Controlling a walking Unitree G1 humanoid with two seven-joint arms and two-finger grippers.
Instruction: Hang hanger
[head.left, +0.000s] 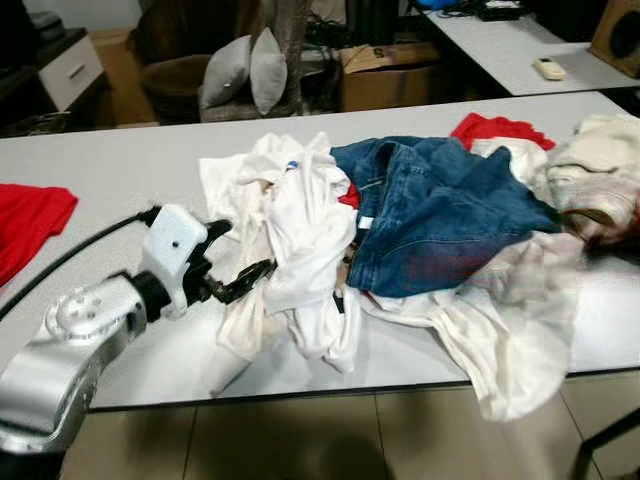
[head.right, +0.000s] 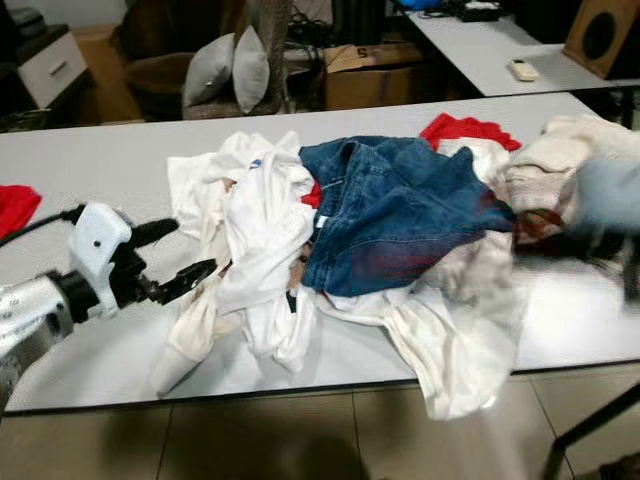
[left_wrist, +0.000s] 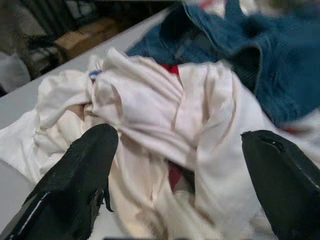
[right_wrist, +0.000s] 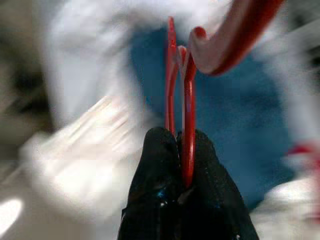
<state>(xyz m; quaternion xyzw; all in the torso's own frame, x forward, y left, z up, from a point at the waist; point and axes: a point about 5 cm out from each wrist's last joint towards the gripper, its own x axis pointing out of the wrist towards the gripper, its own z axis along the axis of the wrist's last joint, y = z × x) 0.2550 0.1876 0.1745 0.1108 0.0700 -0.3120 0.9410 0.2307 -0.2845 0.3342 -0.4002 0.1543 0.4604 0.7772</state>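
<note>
You see a pale grey table (head.left: 120, 170) heaped with white shirts (head.left: 300, 230), dark blue jeans (head.left: 440, 215) and a red cloth (head.left: 30, 220). Black fingers (right_wrist: 165, 200) pinch a glossy red hanger (right_wrist: 187, 100). Grey cushions (head.left: 245, 70) sit behind.

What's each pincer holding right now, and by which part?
Right pincer: shut on a red hanger, pinching a thin bar just below its hook. Left pincer: open, holding nothing, facing the white garment.

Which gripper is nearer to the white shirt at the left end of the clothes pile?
The left gripper: it is open, its fingertips at the white shirt. The right gripper is shut on a red hanger above the jeans.
</note>
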